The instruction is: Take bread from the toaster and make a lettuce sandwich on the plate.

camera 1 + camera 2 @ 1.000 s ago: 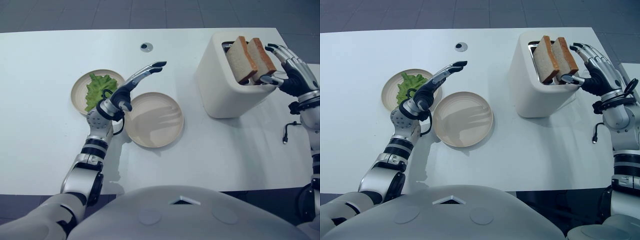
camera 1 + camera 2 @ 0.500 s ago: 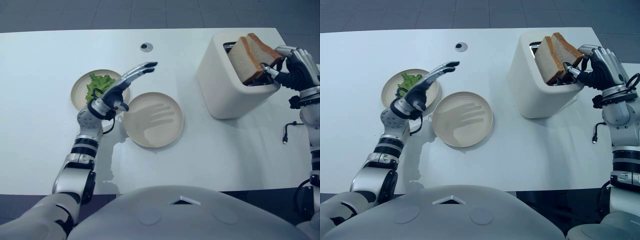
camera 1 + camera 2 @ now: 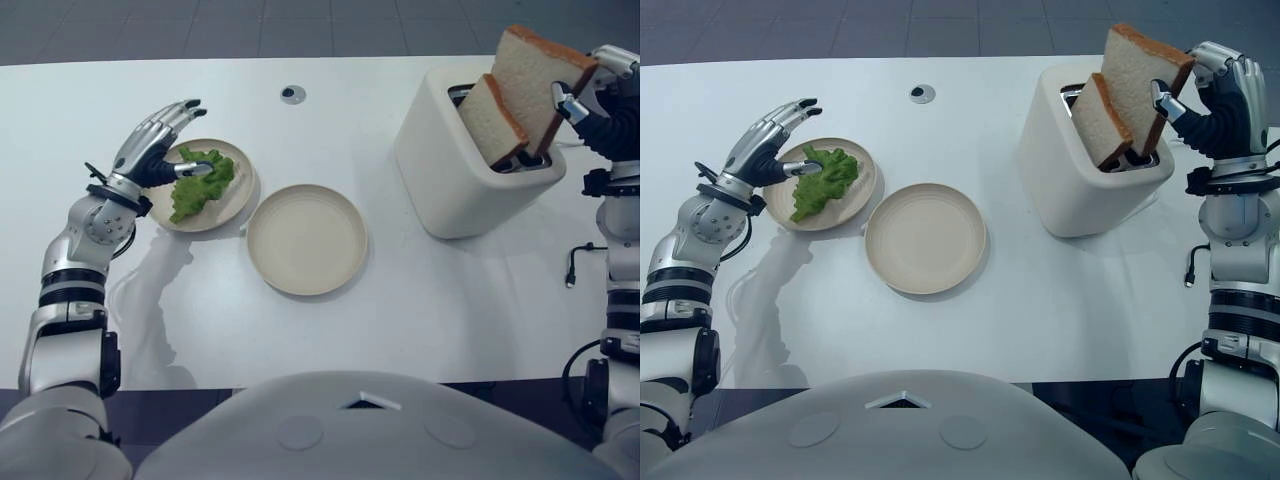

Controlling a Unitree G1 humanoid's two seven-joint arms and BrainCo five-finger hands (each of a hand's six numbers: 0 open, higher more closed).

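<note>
One bread slice [image 3: 535, 80], half out of the toaster [image 3: 450, 170], is pinched in the right hand [image 3: 1220, 105]; left hand [image 3: 150, 150] spread, empty.

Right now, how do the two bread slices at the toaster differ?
The raised slice stands mostly clear of the toaster, with only its lower end at the slot; the lower slice sits deep in its slot. The right hand grips the raised slice at its edge; nothing touches the lower slice. Both are white bread with brown crust.
</note>
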